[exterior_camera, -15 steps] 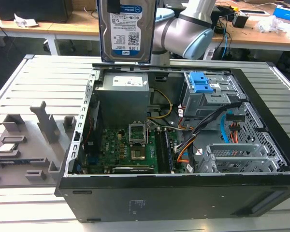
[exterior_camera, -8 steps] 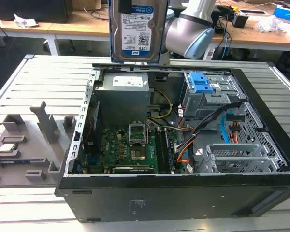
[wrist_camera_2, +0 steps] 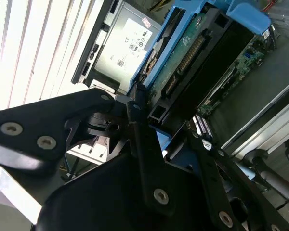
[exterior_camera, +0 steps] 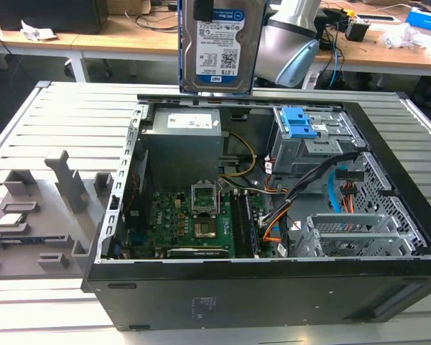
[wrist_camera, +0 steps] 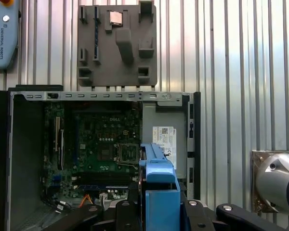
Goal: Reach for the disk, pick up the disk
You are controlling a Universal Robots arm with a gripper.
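Silver-grey with a blue rail, the disk [exterior_camera: 217, 47] hangs upright in the air, label toward the exterior camera, above the far edge of the open computer case [exterior_camera: 273, 287] and over the grey power-supply box [exterior_camera: 183, 144]. Nothing beneath touches it. The gripper [exterior_camera: 203, 8] clamps it from above, and in the second wrist view its black fingers [wrist_camera_2: 139, 144] press against the drive's sides, with the circuit-board face exposed. Both the reach and the pick-up look complete, and the empty drive cage [exterior_camera: 309, 136] stands at the case's near corner on the exterior view's right. The arm [exterior_camera: 291, 43] rises behind the disk, its rounded wrist joint just to the exterior view's right, with the tool pointing straight down. The first wrist view looks down past the blue rail onto the motherboard [wrist_camera: 106, 144]. The case lies on a slatted metal tabletop [exterior_camera: 72, 108], beside a grey fixture plate [exterior_camera: 50, 208].
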